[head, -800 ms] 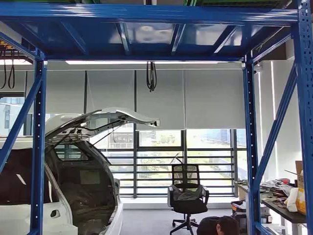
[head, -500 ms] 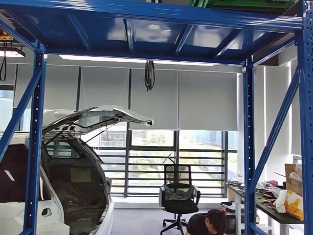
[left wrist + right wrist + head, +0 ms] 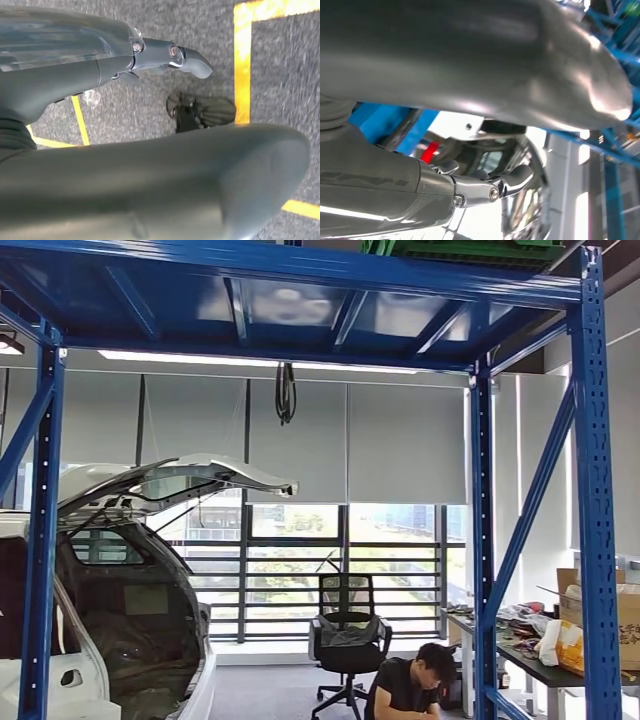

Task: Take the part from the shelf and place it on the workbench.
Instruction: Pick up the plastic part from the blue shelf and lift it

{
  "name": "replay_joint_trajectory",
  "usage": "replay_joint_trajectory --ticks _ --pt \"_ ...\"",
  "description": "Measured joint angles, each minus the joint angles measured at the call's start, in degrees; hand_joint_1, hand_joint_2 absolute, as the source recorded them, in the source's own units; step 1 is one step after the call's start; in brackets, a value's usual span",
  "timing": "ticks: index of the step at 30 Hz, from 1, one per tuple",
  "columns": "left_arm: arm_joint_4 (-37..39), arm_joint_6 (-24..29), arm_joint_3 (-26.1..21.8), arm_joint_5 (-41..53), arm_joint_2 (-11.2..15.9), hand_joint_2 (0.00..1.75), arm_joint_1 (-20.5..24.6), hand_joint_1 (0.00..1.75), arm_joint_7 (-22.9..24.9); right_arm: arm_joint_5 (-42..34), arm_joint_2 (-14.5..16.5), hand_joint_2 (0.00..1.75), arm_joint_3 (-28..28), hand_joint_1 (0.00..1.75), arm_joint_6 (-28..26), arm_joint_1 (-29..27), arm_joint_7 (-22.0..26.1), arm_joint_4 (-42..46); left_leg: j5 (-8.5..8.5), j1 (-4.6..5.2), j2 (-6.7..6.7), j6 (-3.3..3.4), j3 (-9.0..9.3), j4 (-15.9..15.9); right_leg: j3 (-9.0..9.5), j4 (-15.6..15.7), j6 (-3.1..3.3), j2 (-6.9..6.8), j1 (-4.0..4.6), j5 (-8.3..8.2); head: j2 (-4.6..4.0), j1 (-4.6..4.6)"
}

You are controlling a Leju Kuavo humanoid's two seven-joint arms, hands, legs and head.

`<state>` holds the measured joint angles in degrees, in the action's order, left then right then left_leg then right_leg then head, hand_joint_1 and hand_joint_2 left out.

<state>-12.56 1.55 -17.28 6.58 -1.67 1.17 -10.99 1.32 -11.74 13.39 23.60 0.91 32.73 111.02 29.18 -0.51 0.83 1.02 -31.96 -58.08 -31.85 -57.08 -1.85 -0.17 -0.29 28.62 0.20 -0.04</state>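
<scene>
In the right wrist view part (image 3: 497, 150) of the white car in the background shows between the thick thumb and the darker fingers (image 3: 508, 182) of my right hand (image 3: 478, 145), which is empty, in front of the blue shelf beams (image 3: 395, 122). My left hand (image 3: 151, 100) hangs over grey carpet, its fingers (image 3: 188, 57) stretched out and apart from the thumb, holding nothing. The head view looks through the blue shelf frame (image 3: 483, 540).
Beyond the shelf stand a white car (image 3: 136, 590) with its hatch raised, a black office chair (image 3: 347, 635) and a cluttered desk (image 3: 558, 650) at the right. A person (image 3: 407, 690) crouches near the chair. Green crates (image 3: 460, 248) sit on the top shelf. Yellow tape (image 3: 241, 60) marks the floor.
The whole head picture has slid to the left, so the camera has moved. The crouching person has come further into view.
</scene>
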Motion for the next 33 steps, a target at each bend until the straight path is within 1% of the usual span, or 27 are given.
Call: replay_joint_trajectory --ticks 3,8,11,13,19,25,27,29,30,31,33 --pt "0.0 -0.1 -0.5 -0.1 -0.1 0.0 0.0 0.0 0.0 0.3 -0.4 0.0 0.0 0.0 -1.8 -1.2 -3.5 0.0 -0.17 -0.14 -0.01 -0.27 0.08 0.2 -0.05 0.0 0.2 0.02 0.15 0.04 0.0 -0.01" --pt "0.0 0.2 -1.5 -0.6 -0.1 0.0 -0.1 0.0 -0.1 3.7 -1.2 0.0 -0.4 0.0 -6.6 -3.1 -6.8 -0.2 -0.22 -0.17 -0.01 -0.41 0.08 0.4 -0.08 -0.1 0.4 0.02 0.21 0.11 0.0 -0.01" --pt "0.0 0.2 -2.1 -0.5 -0.1 0.0 -0.1 0.0 -0.2 8.8 -1.3 0.0 -0.2 0.0 -10.7 -3.6 -7.2 0.0 -0.21 -0.15 -0.01 -0.44 0.07 0.4 -0.08 -0.2 0.41 0.02 0.21 0.12 0.0 -0.01" --pt "0.0 0.2 -2.3 -0.4 -0.2 0.0 -0.1 0.0 -0.3 11.2 -1.3 0.0 0.1 0.0 -12.4 -3.7 -7.3 0.2 -0.2 -0.1 -0.01 -0.45 0.07 0.4 -0.06 -0.2 0.41 0.02 0.17 0.11 0.0 -0.01" --pt "0.0 0.2 -2.9 0.0 -0.3 0.0 -0.1 0.0 -0.5 12.6 -2.6 0.0 0.8 0.0 -13.8 -4.1 -7.6 0.3 -0.19 0.11 -0.01 -0.42 0.06 0.3 -0.03 -0.1 0.37 0.0 -0.03 0.08 0.0 -0.01" --pt "0.0 0.2 -3.3 0.1 -0.3 0.0 -0.1 0.0 -0.7 13.0 -3.2 0.0 1.0 0.0 -14.0 -4.3 -7.8 0.3 -0.06 0.44 -0.02 -0.17 -0.05 0.0 -0.04 0.0 0.05 0.01 -0.42 -0.09 0.0 -0.01" --pt "0.0 0.2 -3.4 0.1 -0.3 0.0 -0.1 0.0 -0.7 13.5 -3.3 0.0 1.1 0.0 -14.2 -4.4 -7.9 0.3 0.03 0.53 -0.02 0.23 -0.04 0.2 -0.04 -0.4 -0.39 0.03 -0.51 -0.54 0.0 -0.01" --pt "0.0 0.1 -3.4 0.3 -0.4 0.0 -0.1 0.0 -0.8 14.4 -3.4 0.0 1.2 0.0 -14.7 -4.6 -7.9 0.6 -0.1 0.26 0.04 0.83 0.42 0.8 -0.25 -1.4 -0.95 0.08 -0.56 -0.56 0.0 -0.02" --pt "0.0 0.1 -3.4 0.4 -0.4 0.0 -0.1 0.0 -0.9 15.0 -3.6 0.0 1.3 0.0 -15.1 -4.6 -7.8 0.8 -0.22 0.07 0.09 1.03 0.69 1.0 -0.71 -2.5 -1.16 0.12 -0.57 0.23 0.0 -0.02" --pt "0.0 0.1 -3.5 0.5 -0.5 0.0 -0.1 0.0 -0.9 15.6 -3.7 0.0 1.4 0.0 -15.4 -4.7 -7.6 1.1 -0.34 -0.12 0.14 1.15 0.89 1.1 -1.65 -4.7 -1.32 0.13 -0.63 1.74 0.0 -0.01" --pt "0.0 0.2 -3.6 0.7 -0.5 0.0 -0.1 0.0 -1.0 16.5 -3.9 0.0 1.7 0.0 -15.9 -4.8 -7.4 1.6 -0.36 -0.23 0.2 1.16 0.92 1.1 -4.83 -11.5 -1.57 0.14 -0.82 5.49 0.0 -0.01"
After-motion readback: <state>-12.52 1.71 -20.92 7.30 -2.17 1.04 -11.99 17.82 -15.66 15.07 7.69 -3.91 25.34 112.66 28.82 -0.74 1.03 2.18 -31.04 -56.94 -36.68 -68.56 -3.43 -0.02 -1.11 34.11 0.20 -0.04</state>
